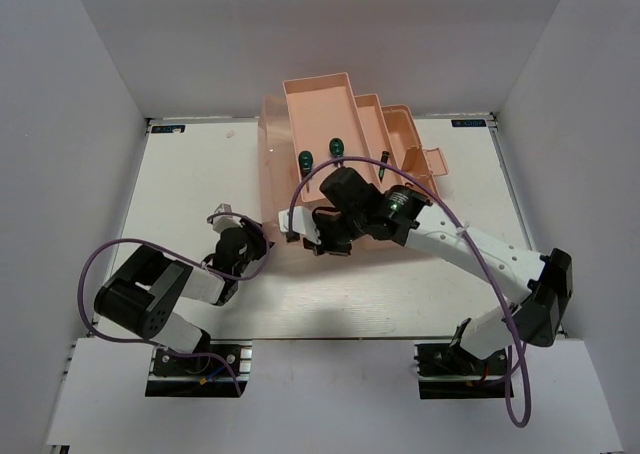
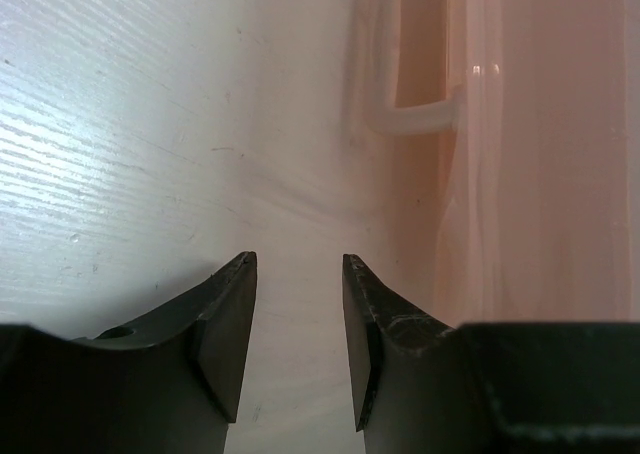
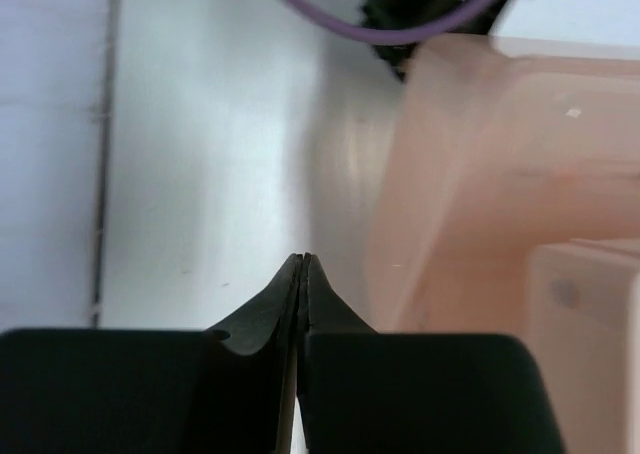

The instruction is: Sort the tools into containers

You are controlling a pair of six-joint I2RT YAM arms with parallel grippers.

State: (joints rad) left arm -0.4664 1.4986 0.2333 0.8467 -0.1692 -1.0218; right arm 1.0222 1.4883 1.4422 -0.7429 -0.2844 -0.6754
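Observation:
The salmon-pink toolbox (image 1: 330,104) stands open at the table's far middle with its tiered trays folded out. Two stubby green-handled screwdrivers (image 1: 305,160) (image 1: 337,147) lie in it, and a slim dark tool (image 1: 385,159) lies further right. My left gripper (image 1: 252,236) is open and empty, low over the table just left of the box. In the left wrist view (image 2: 298,274) bare table shows between the jaws and the box wall (image 2: 540,174) is on the right. My right gripper (image 1: 305,236) is shut on nothing at the box's front left corner (image 3: 303,264). No other tools show.
The translucent lid handle (image 2: 415,122) sticks out from the box side ahead of my left gripper. The left arm's purple cable (image 3: 400,29) crosses the top of the right wrist view. White walls enclose the table on three sides.

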